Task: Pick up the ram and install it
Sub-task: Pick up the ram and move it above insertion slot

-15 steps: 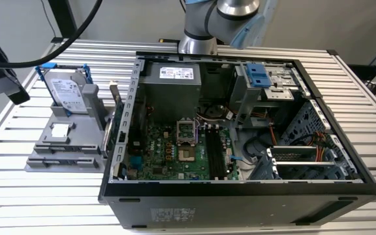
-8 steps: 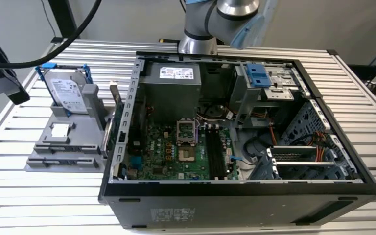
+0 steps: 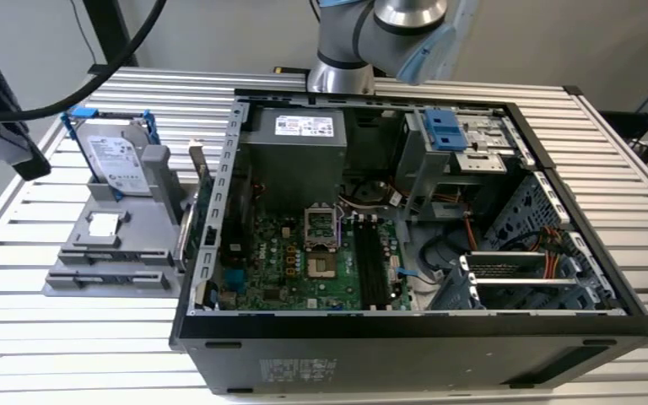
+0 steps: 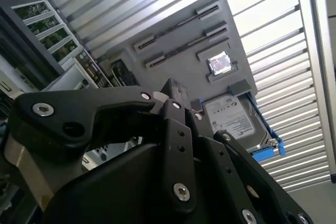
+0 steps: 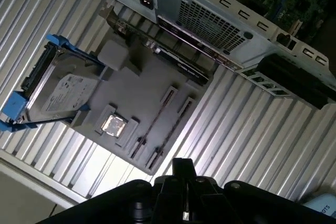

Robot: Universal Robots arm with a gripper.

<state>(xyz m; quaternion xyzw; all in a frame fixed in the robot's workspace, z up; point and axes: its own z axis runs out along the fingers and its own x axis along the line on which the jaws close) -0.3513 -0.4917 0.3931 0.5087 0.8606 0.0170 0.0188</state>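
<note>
In both wrist views my gripper (image 5: pixel 181 183) (image 4: pixel 176 106) hangs high above the grey holder tray (image 5: pixel 142 85) (image 4: pixel 173 64), its black fingers drawn together. Nothing sticks out between the fingertips. Both long slots on the tray hold ram sticks. The black motherboard slots (image 3: pixel 369 263) lie inside the open computer case (image 3: pixel 414 325). The arm (image 3: pixel 380 34) rises out of the exterior view's top behind the case.
A silver-labelled hard drive in a blue frame (image 3: pixel 116 160) (image 5: pixel 58 90) stands on the tray, with a small square chip (image 3: pixel 104 224) (image 5: pixel 113 124) beside it. A dark card (image 5: pixel 178 61) stands between tray and case. The ribbed metal table (image 3: pixel 31 337) surrounds everything.
</note>
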